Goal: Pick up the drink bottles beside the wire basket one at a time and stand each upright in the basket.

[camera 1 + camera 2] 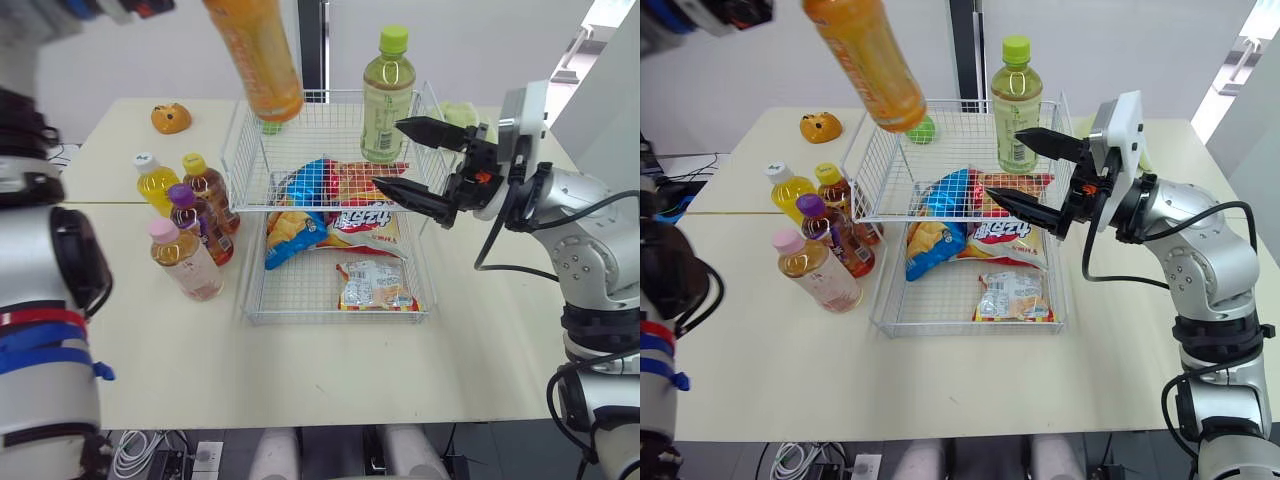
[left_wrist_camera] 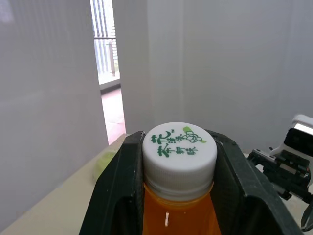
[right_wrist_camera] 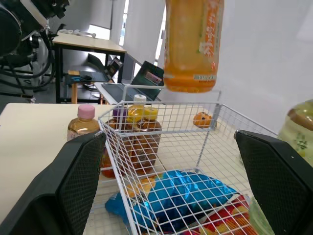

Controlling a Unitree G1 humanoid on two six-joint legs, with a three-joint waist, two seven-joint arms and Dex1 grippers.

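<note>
The pale, smooth table (image 1: 300,370) lies under both of my grippers. The white wire basket (image 1: 236,140), an open grid of thin rods, sits directly ahead of the right gripper (image 1: 1003,162), whose two black, tapered fingers are spread wide with nothing between them.

The left gripper (image 2: 179,156) pinches the neck and cap of the orange drink bottle (image 1: 262,55). It is clear plastic full of orange liquid, wrapped in an orange label, and it hangs tilted from that gripper with its base over the basket's far corner, clear of the wire. Its ribbed white cap (image 2: 179,147) carries green printed characters.

A green tea bottle (image 1: 388,95), with pale green liquid and a lime cap, stands upright in the basket just beside the right gripper's fingers.

Across the basket from the right gripper, four small bottles (image 1: 190,225) stand clustered on the table, capped white, yellow, purple and pink.

Glossy, crinkled snack bags (image 1: 305,195) lie under the wire, below the right gripper.
</note>
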